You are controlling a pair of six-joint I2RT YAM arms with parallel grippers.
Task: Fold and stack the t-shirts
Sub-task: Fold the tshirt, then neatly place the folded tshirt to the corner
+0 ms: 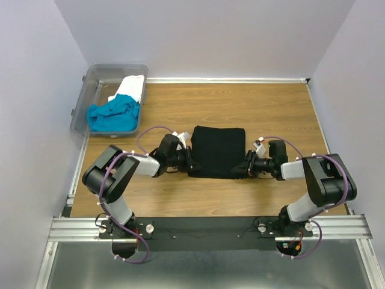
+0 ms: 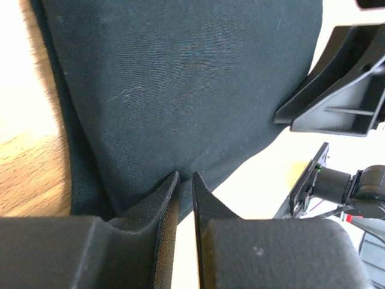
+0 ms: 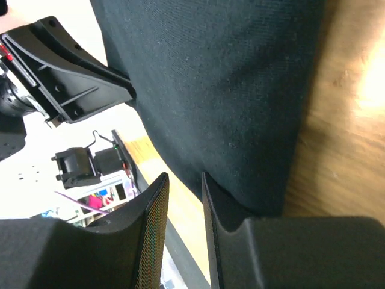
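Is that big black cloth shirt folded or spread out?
Folded: the black cloth t-shirt lies as a compact rectangle on the wooden table, no sleeves showing.

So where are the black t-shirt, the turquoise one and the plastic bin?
black t-shirt (image 1: 216, 150), top view, middle of the folded cloth
turquoise t-shirt (image 1: 113, 115), top view, middle of the crumpled heap
plastic bin (image 1: 83, 101), top view, its left wall
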